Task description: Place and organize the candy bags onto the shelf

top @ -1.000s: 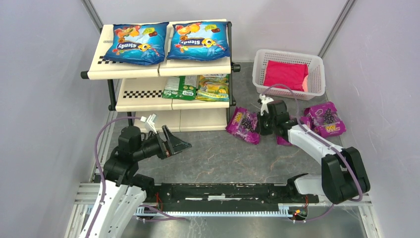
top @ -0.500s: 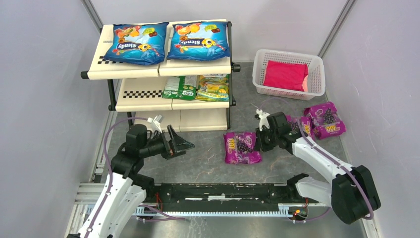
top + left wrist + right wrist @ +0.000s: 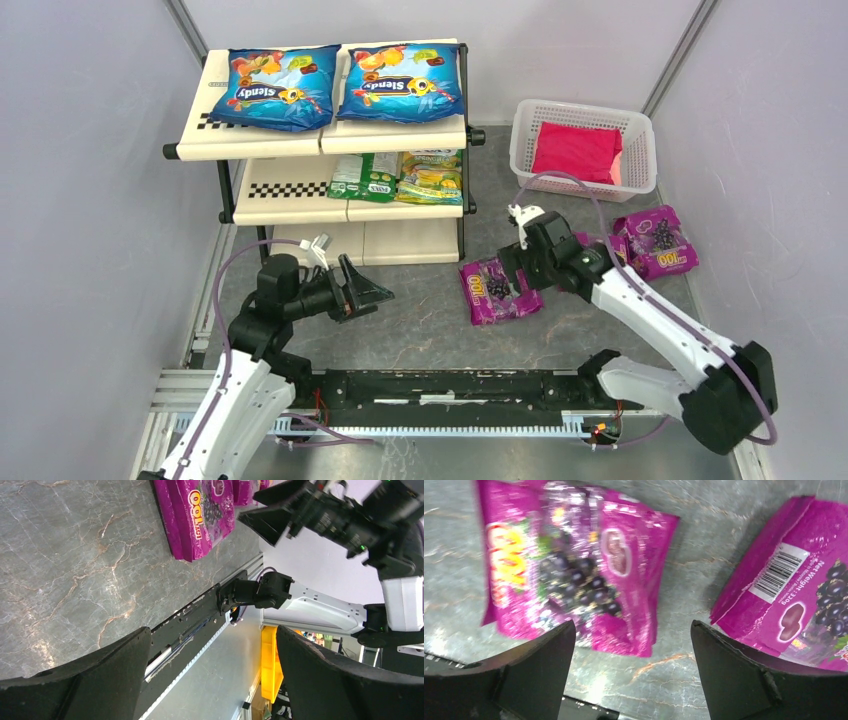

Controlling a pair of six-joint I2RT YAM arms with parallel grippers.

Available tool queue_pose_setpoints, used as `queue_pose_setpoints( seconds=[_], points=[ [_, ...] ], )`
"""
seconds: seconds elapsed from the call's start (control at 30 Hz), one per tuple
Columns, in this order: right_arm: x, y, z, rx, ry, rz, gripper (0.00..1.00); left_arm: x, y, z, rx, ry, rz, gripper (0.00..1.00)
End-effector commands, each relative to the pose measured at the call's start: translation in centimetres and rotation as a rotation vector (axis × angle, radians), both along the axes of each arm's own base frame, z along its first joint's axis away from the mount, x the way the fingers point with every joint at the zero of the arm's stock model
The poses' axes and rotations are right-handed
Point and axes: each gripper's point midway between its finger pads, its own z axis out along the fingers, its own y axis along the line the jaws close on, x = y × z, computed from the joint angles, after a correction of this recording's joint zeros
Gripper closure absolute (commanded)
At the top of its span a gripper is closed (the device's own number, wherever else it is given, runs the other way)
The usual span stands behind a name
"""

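Note:
The shelf (image 3: pixel 300 205) holds two blue candy bags (image 3: pixel 272 88) (image 3: pixel 402 82) on its top tier and two green-yellow ones (image 3: pixel 365 177) (image 3: pixel 432 177) on the middle tier. A purple bag (image 3: pixel 500 290) (image 3: pixel 574 575) (image 3: pixel 200 515) lies flat on the floor right of the shelf's foot. My right gripper (image 3: pixel 512 272) (image 3: pixel 632 625) hovers open just above its right end, holding nothing. Another purple bag (image 3: pixel 660 242) (image 3: pixel 794 590) lies further right, and a third (image 3: pixel 597 243) peeks from behind the right arm. My left gripper (image 3: pixel 365 290) (image 3: pixel 212 630) stands open and empty in front of the shelf's bottom tier.
A white mesh basket (image 3: pixel 522 150) holding a red packet (image 3: pixel 575 150) stands at the back right. The black base rail (image 3: pixel 450 390) runs along the near edge. Grey walls close in on both sides.
My right gripper dragged the purple bag nearer and slightly rightwards, then opened and let it go onto the floor. The left arm shifted slightly rightwards.

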Motion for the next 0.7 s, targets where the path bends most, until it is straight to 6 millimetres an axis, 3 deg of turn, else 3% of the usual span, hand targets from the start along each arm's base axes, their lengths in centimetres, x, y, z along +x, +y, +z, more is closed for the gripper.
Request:
queue_pose_setpoints(
  seconds=[0.0, 0.13, 0.33, 0.47, 0.6, 0.67],
  points=[
    [-2.1, 2.0, 2.9, 0.036, -0.065, 0.05, 0.05, 0.0, -0.6, 0.7, -0.042, -0.019, -0.032, 0.0],
    [-5.2, 5.8, 1.0, 0.136, -0.051, 0.169, 0.06, 0.0, -0.6, 0.5, -0.035, -0.008, -0.043, 0.0],
    [-6.3, 10.3, 0.9, 0.027, -0.093, 0.326, 0.06, -0.4, -0.3, 0.3, -0.026, 0.001, -0.02, 0.0],
    [-4.8, 10.9, 0.4, -0.159, -0.183, 0.304, 0.08, -0.1, -0.1, 0.3, -0.029, 0.001, 0.018, 0.0],
    [-4.4, 11.7, -1.1, -0.18, -0.232, 0.255, 0.24, 0.4, 0.6, 0.1, -0.02, 0.008, 0.093, 0.0],
    [-4.6, 11.9, -2.1, -0.182, -0.245, 0.239, 0.27, 0.5, 0.7, 0.1, -0.033, 0.01, 0.116, 0.0]
  ],
)
